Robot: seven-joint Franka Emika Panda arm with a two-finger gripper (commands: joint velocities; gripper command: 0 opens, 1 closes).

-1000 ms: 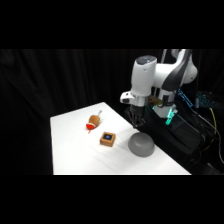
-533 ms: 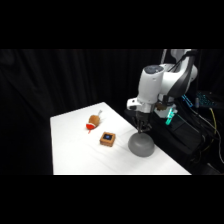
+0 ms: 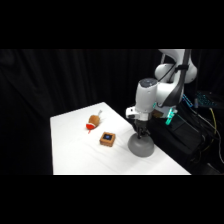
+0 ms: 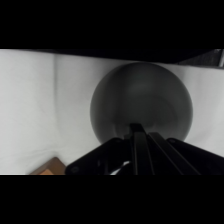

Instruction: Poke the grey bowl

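Note:
The grey bowl [image 3: 141,146] lies dome-up near the right edge of the white table [image 3: 75,150]. It fills the middle of the wrist view as a dark round dome [image 4: 145,95]. My gripper [image 3: 140,133] comes straight down onto the top of the bowl. In the wrist view the gripper [image 4: 136,128] is shut, its two black fingers pressed together, with the tips resting against the near side of the dome. Nothing is held between them.
A small brown block with a blue top [image 3: 107,138] sits left of the bowl; its corner [image 4: 48,168] shows in the wrist view. An orange-red toy [image 3: 93,122] lies farther back left. Dark equipment and cables [image 3: 200,125] stand beyond the table's right edge.
The gripper has moved right and come down, from above the block's side of the bowl to the bowl's top. The bowl, block and toy have stayed put.

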